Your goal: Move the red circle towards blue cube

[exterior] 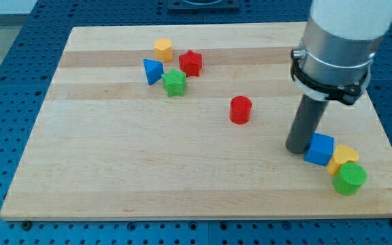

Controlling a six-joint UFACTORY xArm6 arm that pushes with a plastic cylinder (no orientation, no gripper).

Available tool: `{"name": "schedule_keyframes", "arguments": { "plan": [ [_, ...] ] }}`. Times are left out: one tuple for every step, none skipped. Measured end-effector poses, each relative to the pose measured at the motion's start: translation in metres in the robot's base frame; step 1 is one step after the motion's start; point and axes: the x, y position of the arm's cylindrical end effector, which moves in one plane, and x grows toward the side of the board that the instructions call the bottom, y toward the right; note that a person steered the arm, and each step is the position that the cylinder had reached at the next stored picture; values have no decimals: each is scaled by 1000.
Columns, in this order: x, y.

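The red circle (240, 109) stands near the middle of the wooden board (114, 170), a little right of centre. The blue cube (319, 149) sits at the lower right. My tip (297, 149) rests on the board just left of the blue cube, touching or nearly touching it. The tip is to the lower right of the red circle, well apart from it.
A yellow block (344, 156) and a green round block (350, 178) sit right beside the blue cube. At the upper left a yellow hexagon (162, 49), red star (190, 62), blue triangle (152, 71) and green star (174, 82) cluster together.
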Motion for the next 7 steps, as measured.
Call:
{"name": "schedule_keyframes", "arguments": {
  "plan": [
    [1, 4],
    [1, -34],
    [12, -101],
    [12, -182],
    [-29, -218],
    [-68, -207],
    [-83, -155]
  ]
}}
